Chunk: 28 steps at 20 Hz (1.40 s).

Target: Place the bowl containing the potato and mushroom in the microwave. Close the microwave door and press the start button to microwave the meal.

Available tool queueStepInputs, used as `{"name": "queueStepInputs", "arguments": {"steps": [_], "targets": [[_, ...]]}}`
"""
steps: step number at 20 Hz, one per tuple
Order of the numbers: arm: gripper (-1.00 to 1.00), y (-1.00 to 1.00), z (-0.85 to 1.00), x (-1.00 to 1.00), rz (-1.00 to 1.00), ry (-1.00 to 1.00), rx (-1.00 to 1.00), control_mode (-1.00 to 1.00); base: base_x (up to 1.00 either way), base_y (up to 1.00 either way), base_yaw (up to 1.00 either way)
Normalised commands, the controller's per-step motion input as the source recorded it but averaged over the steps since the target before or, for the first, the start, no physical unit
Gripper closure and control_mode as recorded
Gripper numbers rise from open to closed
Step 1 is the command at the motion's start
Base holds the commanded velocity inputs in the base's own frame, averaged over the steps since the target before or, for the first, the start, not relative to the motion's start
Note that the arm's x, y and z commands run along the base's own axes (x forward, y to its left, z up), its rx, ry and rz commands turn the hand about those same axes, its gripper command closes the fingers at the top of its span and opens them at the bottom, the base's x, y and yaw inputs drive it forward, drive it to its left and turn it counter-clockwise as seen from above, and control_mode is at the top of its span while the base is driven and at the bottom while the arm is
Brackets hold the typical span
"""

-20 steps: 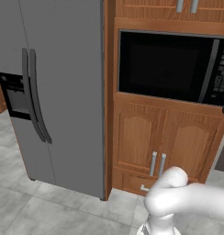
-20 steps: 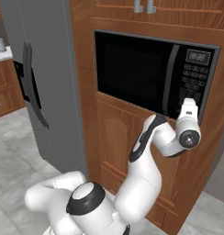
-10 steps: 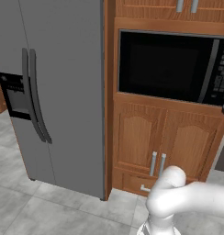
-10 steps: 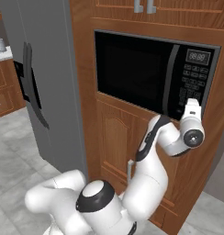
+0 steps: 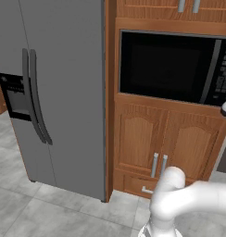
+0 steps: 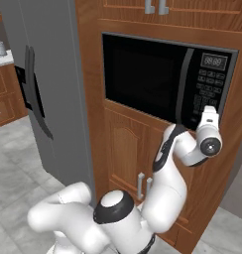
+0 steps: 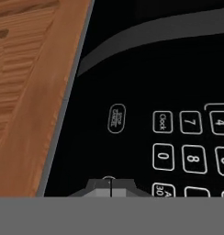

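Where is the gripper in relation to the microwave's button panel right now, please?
The gripper, jaws shut, sits against the lower part of the microwave's button panel, at the microwave's right side, just left of the number keys in the hand view.

Grey two-door refrigerator (image 5: 59, 92) at left — dark dispenser panel (image 5: 13, 96) on it. Wooden cabinet doors (image 5: 166, 146) with metal handles (image 5: 158, 165) below.
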Motion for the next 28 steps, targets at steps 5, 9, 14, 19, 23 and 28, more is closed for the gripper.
{"name": "queueStepInputs", "arguments": {"steps": [5,9,14,19,23,28], "targets": [[1.00,-0.17,-0.13,0.22,-0.01,0.00,0.00,-1.00,0.00,0.00,0.00],[1.00,-0.19,-0.14,0.19,-0.01,0.00,0.00,-1.00,0.00,0.00,0.00],[1.00,-0.20,-0.14,0.20,-0.02,0.00,0.00,-1.00,0.00,0.00,0.00],[1.00,-0.22,-0.14,0.33,-0.06,0.00,0.00,-1.00,0.00,0.00,0.00],[1.00,-0.32,-0.02,0.44,-0.10,0.05,0.00,-1.00,0.00,0.00,0.00],[1.00,-0.36,-0.11,0.47,-0.12,0.08,0.00,-1.00,0.00,0.00,0.00]]}}
